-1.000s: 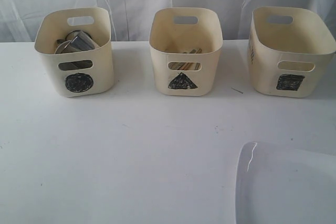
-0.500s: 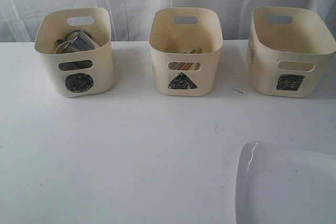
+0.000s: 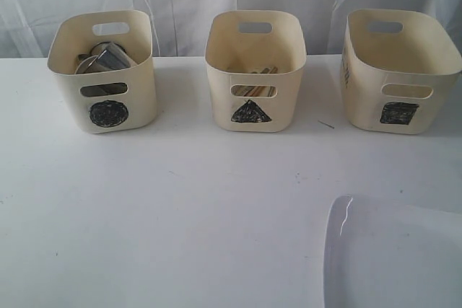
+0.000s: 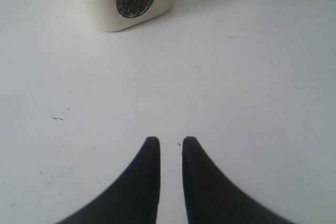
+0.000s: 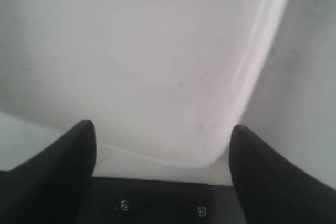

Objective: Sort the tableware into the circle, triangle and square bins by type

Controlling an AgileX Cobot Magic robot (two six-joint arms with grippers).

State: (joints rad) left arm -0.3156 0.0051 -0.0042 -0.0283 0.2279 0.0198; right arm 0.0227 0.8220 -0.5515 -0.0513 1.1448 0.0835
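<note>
Your left pincer (image 4: 170,141) hangs over the bare white table (image 4: 236,103), its fingers a narrow gap apart with nothing between them. The circle bin (image 4: 105,3) is ahead of it. Your right pincer (image 5: 163,126) is spread wide, and a rounded corner of the large white square plate (image 5: 157,51) lies between its fingers without being gripped. In the exterior view that plate sits at the near right of the table. At the back, the circle bin holds a steel mug (image 3: 110,58), the triangle bin (image 3: 224,106) holds wooden chopsticks (image 3: 253,91), and the square bin (image 3: 361,106) stands at the right.
</note>
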